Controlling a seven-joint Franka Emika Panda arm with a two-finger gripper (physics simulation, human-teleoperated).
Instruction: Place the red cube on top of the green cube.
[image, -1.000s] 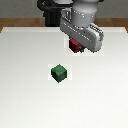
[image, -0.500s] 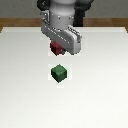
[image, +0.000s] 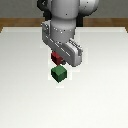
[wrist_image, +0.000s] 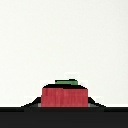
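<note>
In the exterior view the Panda arm (image: 62, 30) fills the upper middle of the frame, its white housing reaching down to just above centre. The pincer (image: 57, 58) sits below that housing, mostly hidden by it, and the red cube (image: 56, 59) shows as a small dark red patch under the wrist, a little left of the frame's centre. The cube hangs clear of the white desk (image: 25, 95), so the pincer is clamped on the red cube; the fingers themselves cannot be made out in this view.

The green cube (image: 59, 74) rests on the desk just below the red cube in the frame, near dead centre, with a small shadow at its base. The two cubes appear very close, the red one's lower edge near the green one's top; whether they touch cannot be told.

In the wrist view the red cube (wrist_image: 64, 96) fills the lower middle of the frame, held between dark finger pads (wrist_image: 35, 104) at either side. A thin strip of the green cube (wrist_image: 66, 83) peeks out just beyond its top edge.
</note>
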